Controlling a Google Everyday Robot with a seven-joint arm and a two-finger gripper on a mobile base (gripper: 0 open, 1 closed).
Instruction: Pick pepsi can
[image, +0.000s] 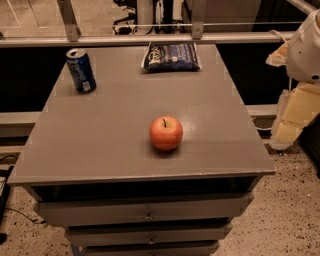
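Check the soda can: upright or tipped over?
Upright: the can stands on its base, silver top up. The claw hangs right of the table, away from it.

Nothing legible on pepsi can (81, 70), bag (171, 56) (or jaws, far right).

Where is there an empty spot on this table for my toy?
Biggest bare patch: the table top at its front left, in front of the pepsi can and left of the apple. More room on the right, between the snack bag and the apple. The back edge is busiest. The gripper hangs beyond the table's right edge.
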